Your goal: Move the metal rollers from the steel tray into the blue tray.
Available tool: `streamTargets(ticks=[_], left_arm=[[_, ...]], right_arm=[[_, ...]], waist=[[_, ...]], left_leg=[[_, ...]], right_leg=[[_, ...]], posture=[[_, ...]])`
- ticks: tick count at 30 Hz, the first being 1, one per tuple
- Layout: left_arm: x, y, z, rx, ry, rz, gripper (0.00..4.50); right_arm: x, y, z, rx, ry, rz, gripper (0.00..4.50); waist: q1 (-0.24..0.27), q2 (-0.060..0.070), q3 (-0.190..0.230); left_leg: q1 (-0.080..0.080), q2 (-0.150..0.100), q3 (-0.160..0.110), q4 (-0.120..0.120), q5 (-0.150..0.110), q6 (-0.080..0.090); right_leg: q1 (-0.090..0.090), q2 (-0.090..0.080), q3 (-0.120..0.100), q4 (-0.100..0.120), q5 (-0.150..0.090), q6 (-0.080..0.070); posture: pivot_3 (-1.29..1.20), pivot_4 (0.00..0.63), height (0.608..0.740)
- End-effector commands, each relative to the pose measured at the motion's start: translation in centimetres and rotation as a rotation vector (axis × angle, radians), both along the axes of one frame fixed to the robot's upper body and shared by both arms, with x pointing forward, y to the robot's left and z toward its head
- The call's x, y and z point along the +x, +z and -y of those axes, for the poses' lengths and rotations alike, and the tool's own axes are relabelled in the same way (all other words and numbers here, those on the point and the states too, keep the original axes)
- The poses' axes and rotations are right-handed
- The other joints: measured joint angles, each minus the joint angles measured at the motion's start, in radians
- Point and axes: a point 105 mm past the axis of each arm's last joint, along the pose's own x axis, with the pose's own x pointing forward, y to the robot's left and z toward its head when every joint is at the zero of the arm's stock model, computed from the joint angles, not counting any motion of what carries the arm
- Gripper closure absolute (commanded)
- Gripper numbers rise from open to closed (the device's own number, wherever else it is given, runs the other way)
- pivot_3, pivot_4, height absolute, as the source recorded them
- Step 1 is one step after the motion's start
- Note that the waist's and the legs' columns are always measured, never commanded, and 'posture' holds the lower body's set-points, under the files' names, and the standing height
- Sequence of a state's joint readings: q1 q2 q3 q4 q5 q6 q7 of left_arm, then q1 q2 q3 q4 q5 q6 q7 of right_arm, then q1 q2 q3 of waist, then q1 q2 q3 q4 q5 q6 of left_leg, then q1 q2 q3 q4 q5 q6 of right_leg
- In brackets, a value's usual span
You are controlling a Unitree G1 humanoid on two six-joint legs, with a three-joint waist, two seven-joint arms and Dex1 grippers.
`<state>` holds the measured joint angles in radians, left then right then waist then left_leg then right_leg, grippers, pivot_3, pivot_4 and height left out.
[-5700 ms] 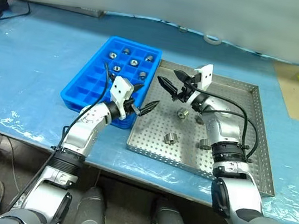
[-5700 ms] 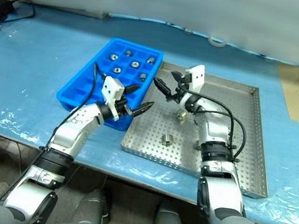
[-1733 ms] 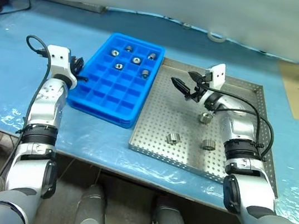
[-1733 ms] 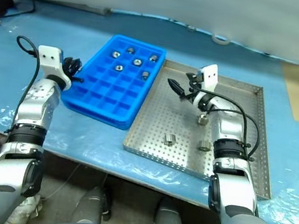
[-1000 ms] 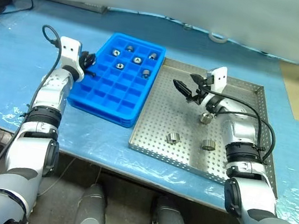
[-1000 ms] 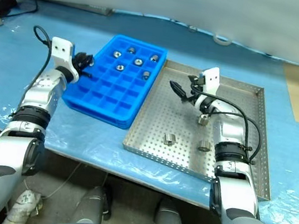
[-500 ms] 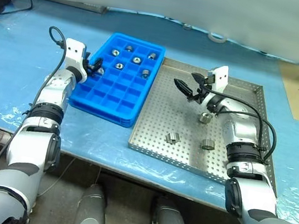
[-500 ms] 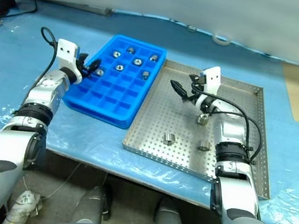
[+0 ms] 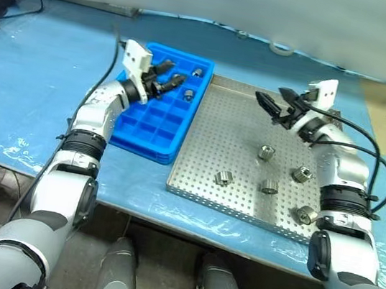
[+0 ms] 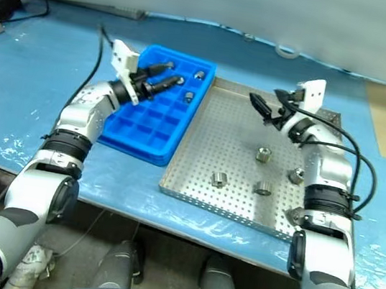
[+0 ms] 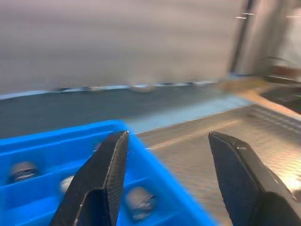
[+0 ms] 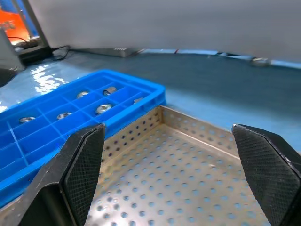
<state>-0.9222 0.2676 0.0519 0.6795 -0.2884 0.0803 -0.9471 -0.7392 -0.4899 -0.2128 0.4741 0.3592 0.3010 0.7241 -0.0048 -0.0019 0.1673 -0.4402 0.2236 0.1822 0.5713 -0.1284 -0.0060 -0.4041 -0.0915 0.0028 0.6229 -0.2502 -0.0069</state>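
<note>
Lying on their sides: metal rollers.

Metal rollers lie in steel tray.

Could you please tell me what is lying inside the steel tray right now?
Five metal rollers lie loose on the steel tray's perforated floor, toward its right half. The right arm crosses above that side, so anything beneath it is hidden.

Bright blue tray, perforated silver steel tray
</note>
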Motion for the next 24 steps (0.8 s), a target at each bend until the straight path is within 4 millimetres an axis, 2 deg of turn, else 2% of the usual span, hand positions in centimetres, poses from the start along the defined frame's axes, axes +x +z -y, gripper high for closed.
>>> streamTargets(ticks=[1,4,8,14,17,24], left_arm=[[-2.7,-1.7,4.2,0.145,-0.267,-0.026,1.57],[-4.3,-4.6,6.2,0.318,-0.424,-0.076,1.57],[-5.1,-6.5,7.7,0.451,-0.523,-0.092,1.57],[-6.1,-7.3,9.3,0.489,-0.636,-0.113,1.57],[-6.4,-7.3,9.5,0.485,-0.671,-0.128,1.57],[-7.5,-11.2,8.9,0.666,-0.710,-0.160,1.57]], right_arm=[[-0.7,0.9,1.8,-0.028,-0.058,0.037,0.00],[-1.0,0.4,2.5,-0.062,-0.099,0.021,0.00],[-1.5,-0.2,2.9,-0.077,-0.120,0.010,0.00],[-1.8,-1.0,3.1,-0.093,-0.144,-0.008,0.00],[-1.8,-1.3,3.2,-0.096,-0.150,-0.015,0.00],[-1.5,-2.1,3.3,-0.127,-0.175,-0.032,0.00]], waist=[[-0.003,0.000,0.000],[-0.017,0.000,0.000],[-0.040,0.000,0.000],[-0.063,0.000,0.000],[-0.067,0.000,0.000],[-0.069,0.000,0.000]], left_leg=[[0.000,0.000,0.000,0.000,0.000,0.000],[0.000,0.000,0.001,0.000,-0.001,0.002],[0.002,0.000,0.002,0.000,-0.001,0.002],[0.002,-0.002,0.002,0.001,-0.002,0.003],[0.002,-0.002,0.003,0.002,-0.003,0.005],[0.002,-0.002,0.007,0.005,-0.005,0.008]], right_leg=[[0.000,0.000,0.000,0.000,0.000,0.000],[0.000,0.000,0.002,0.000,0.000,0.000],[-0.001,0.000,0.002,0.000,0.000,0.000],[0.000,0.000,0.003,0.000,0.000,0.000],[0.000,0.000,0.003,0.000,0.000,0.000],[0.000,-0.001,0.002,-0.001,0.000,0.000]], posture=[[-0.54,0.150,0.740],[-0.57,0.150,0.740],[-0.59,0.150,0.740],[-0.61,0.150,0.740],[-0.61,0.150,0.740],[-0.61,0.150,0.740]])
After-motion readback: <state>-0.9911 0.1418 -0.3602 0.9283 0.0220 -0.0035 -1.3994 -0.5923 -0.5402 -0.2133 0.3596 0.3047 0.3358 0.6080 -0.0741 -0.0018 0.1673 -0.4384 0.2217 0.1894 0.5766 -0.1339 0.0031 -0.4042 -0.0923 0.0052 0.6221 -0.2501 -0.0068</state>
